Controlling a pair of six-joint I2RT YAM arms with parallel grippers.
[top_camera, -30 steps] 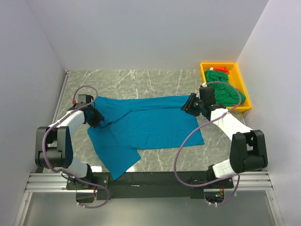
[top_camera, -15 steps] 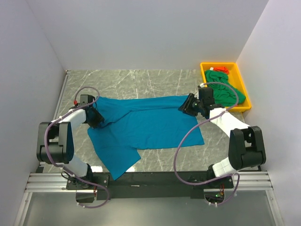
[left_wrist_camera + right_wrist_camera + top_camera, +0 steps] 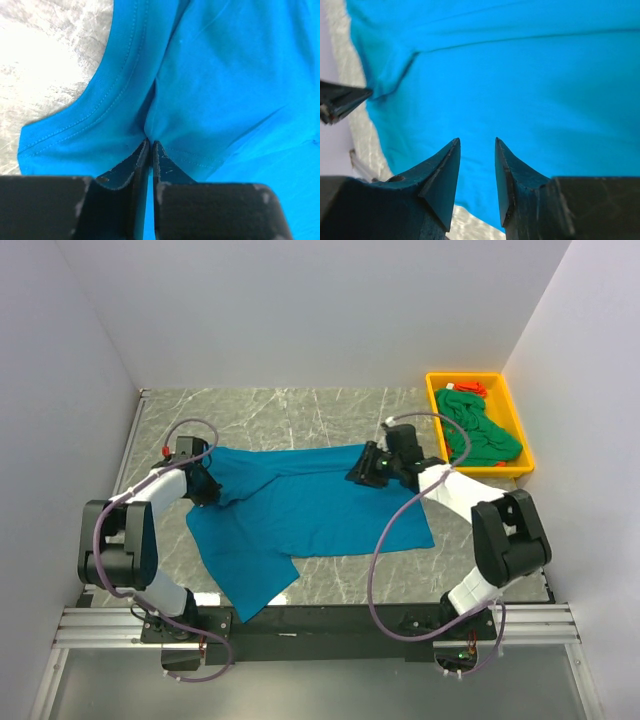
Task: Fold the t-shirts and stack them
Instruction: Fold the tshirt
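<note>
Mostly flat teal-blue t-shirt [image 3: 310,510]: spread across the middle of the desk [image 3: 300,415], its long side running left to right. One part trails toward the near edge between the two arm bases, and soft creases run along the far edge.
Shirt's left end: gathered into a fold, with a stitched hem curving round it, seen close in the left wrist view.
Left hand [image 3: 150,143]: low on that left end, fingers drawn almost together with only a sliver between them, clamped on a pucker of the teal cloth (the fabric gathers to a point right at the tips).
Right hand [image 3: 476,142]: over the shirt's far edge, right of centre. Its fingers are apart with nothing between them, and teal cloth fills the view beyond the tips. I cannot tell whether the tips touch the cloth.
Green t-shirt [image 3: 482,435]: crumpled in the yellow bin [image 3: 465,376], covering most of its floor, well apart from the teal one.
Red-orange piece [image 3: 474,388]: small, at the bin's far end, touching the green cloth.
Yellow bin: in the desk's far right corner, close to the right wall.
Desk: grey marbled top, with pale walls on three sides.
Purple cable [image 3: 371,580]: loops from the right arm's base up to its wrist, crossing the shirt's right end; a like one curls over the left arm.
</note>
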